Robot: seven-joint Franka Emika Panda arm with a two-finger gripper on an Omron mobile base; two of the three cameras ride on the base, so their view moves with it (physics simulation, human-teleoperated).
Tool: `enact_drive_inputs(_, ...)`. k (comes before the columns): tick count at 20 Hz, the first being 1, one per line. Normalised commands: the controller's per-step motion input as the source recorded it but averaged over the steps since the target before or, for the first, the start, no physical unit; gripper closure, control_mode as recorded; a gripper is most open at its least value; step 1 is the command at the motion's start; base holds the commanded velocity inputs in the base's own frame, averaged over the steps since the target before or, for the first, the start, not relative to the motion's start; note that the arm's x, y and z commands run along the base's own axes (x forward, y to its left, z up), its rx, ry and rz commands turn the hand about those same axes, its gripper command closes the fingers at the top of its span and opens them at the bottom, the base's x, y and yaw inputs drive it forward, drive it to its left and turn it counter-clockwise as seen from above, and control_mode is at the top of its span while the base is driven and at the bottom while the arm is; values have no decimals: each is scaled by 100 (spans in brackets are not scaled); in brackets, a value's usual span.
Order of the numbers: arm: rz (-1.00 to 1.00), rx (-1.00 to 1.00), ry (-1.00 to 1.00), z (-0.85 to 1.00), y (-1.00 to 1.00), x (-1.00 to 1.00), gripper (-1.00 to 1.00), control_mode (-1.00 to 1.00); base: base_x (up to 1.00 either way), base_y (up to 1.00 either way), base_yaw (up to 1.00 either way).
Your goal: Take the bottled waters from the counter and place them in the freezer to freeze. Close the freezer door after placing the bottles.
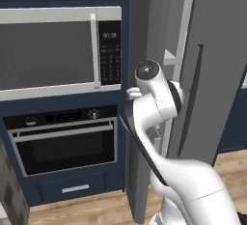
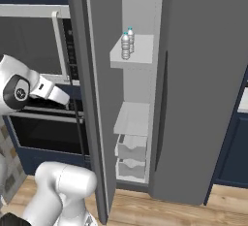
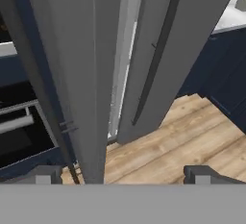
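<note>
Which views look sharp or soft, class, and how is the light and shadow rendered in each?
Left base view: flat, even light, slightly soft; no glare on the microwave glass. Right base view: the bottled waters are small and blurry, the freezer interior softly shaded. Hand view: the freezer door looms close with smooth edges; the claw tips are dark.

The robot arm (image 1: 159,122) is made of smooth, rounded white segments, with dark bands at its joints and a dark stripe along one link. A round joint cap (image 2: 18,93) is dark grey with a small light mark in its middle. The gripper (image 3: 122,174) has two small dark grey fingertips (image 3: 42,174) with blocky, squared ends.
</note>
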Motion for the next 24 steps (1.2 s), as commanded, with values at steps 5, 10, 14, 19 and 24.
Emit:
enact_drive_inputs(5, -30, -5, -16, -45, 30, 58, -100, -100, 0, 0, 0)
enact_drive_inputs(10, -23, -4, -16, -9, 40, 31, -100, -100, 0, 0, 0)
enact_drive_inputs(14, -22, -12, -23, 0, 32, 23, -100, -100, 0, 0, 0)
enact_drive_inputs(19, -13, -3, -1, -12, -2, 18, -100, -100, 0, 0, 0)
enact_drive_inputs(24, 0, 0, -3, -1, 0, 16, -100, -100, 0, 0, 0)
